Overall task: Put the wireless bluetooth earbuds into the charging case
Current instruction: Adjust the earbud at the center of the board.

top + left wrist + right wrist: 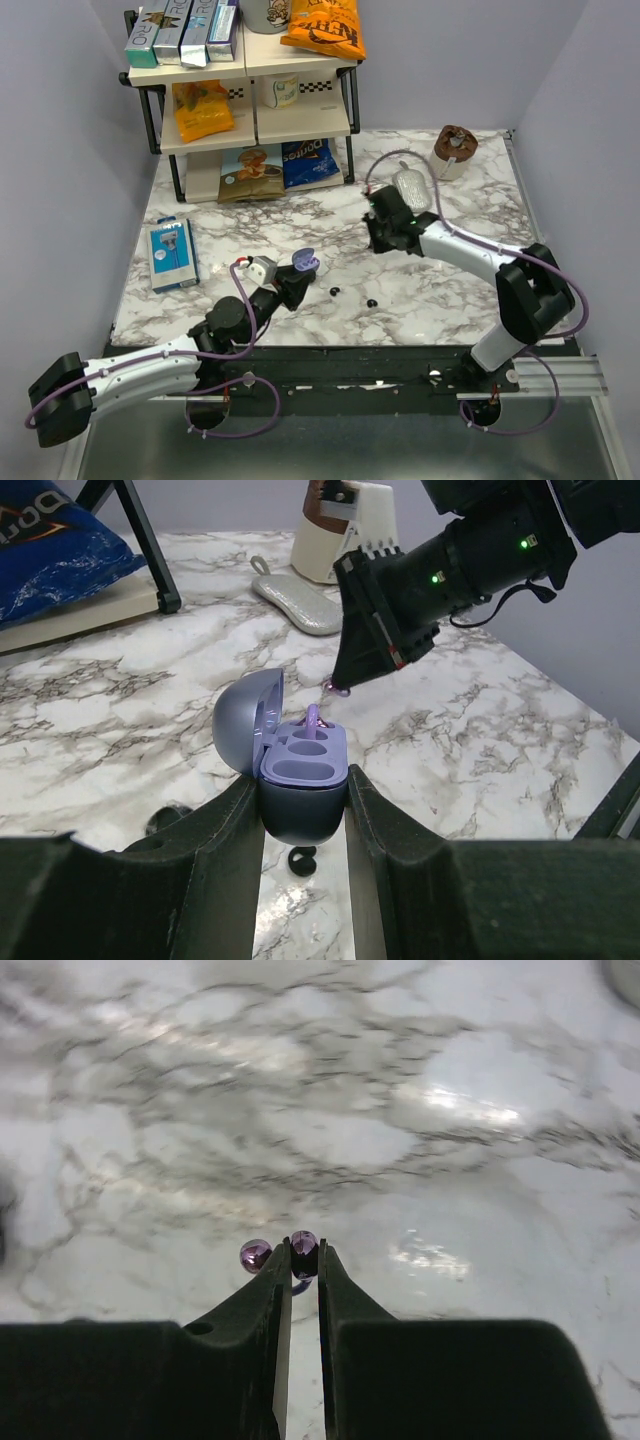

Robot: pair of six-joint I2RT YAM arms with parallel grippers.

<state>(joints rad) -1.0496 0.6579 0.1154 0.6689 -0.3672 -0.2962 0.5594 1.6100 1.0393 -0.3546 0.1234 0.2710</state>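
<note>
My left gripper is shut on the charging case, a lavender shell held off the marble with its lid open and its wells facing up. Two tiny black earbuds lie apart on the table just right of it. One black bud shows below the case. My right gripper is moving above the marble farther back, away from both buds. It is shut on a tiny glossy purple clip earbud, with its other end just left of the fingers.
A three-tier rack with snack bags and boxes stands at the back left. A blue box lies at the left. A grey oblong pad and a brown-and-white cup sit at the back right.
</note>
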